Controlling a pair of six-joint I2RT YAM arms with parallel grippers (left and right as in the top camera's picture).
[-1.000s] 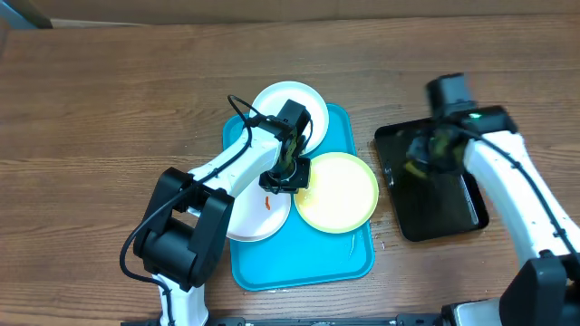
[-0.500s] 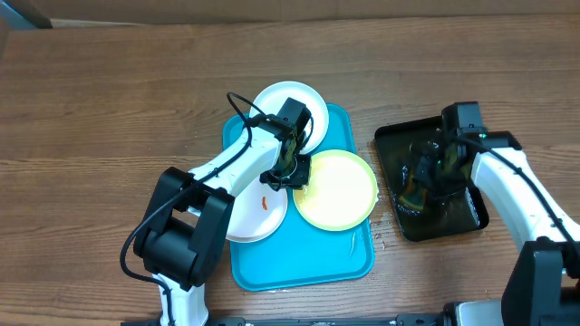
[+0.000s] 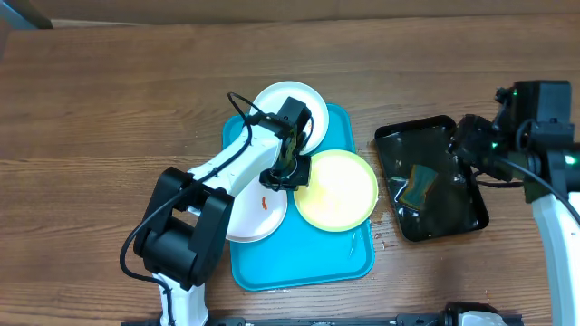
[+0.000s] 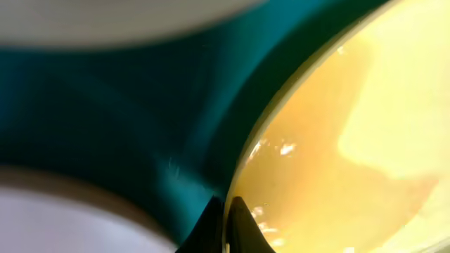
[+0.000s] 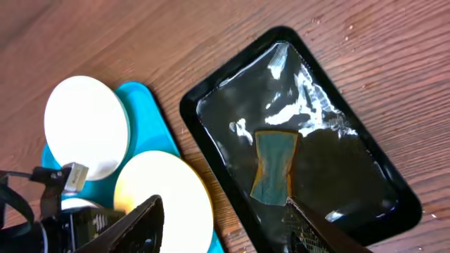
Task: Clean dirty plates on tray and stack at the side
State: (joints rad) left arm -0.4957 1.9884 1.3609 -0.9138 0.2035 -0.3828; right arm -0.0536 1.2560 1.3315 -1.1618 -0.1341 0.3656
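The turquoise tray (image 3: 349, 258) holds three plates: a white one (image 3: 290, 107) at its far end, a white one (image 3: 246, 217) with a red smear hanging over its left edge, and a yellow-green plate (image 3: 340, 190) at its right. My left gripper (image 3: 286, 174) is shut on the yellow-green plate's left rim; in the left wrist view the tips (image 4: 226, 225) pinch that rim (image 4: 246, 154) over the tray (image 4: 140, 119). My right gripper (image 3: 473, 149) hangs open and empty above the black tray, its fingers (image 5: 144, 225) wide apart.
A glossy black tray (image 3: 471, 217) with water stands right of the turquoise one, and a yellow-and-teal sponge (image 3: 421, 184) lies in it. In the right wrist view the sponge (image 5: 273, 167) lies flat in the black tray (image 5: 193, 105). Brown wooden table all around.
My right gripper opened, left the sponge in the black tray, and rose up and to the right. The left gripper stays at the yellow-green plate's rim.
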